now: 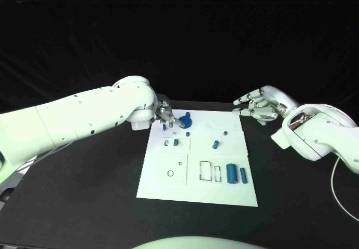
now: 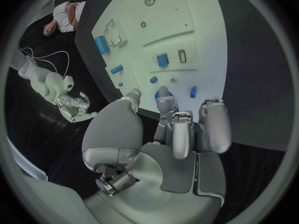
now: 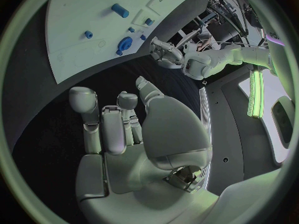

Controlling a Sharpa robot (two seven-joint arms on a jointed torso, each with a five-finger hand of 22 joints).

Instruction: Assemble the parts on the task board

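We judge the job barely begun; most of the blue parts lie loose on the task board, which sits in the middle of the black tabletop. A round blue disc part rests near the board's far left corner, and the left robot hand hovers well above it, fingertips clear of the disc, though in the left wrist view the fingers hide part of it. Two blue cylinders lie side by side at the board's near right, beside the empty rectangular outlines; a short blue peg and a smaller blue piece sit mid-board, with tiny bits beyond them. The outlined seats look unfilled, so nearly all placing is left.

The right robot hand hangs off the board's far right corner, fingers loosely curled and apart, holding nothing. The board's near half lies well clear of both arms, and bare tabletop surrounds every edge, giving open room; the far left corner is the crowded spot.
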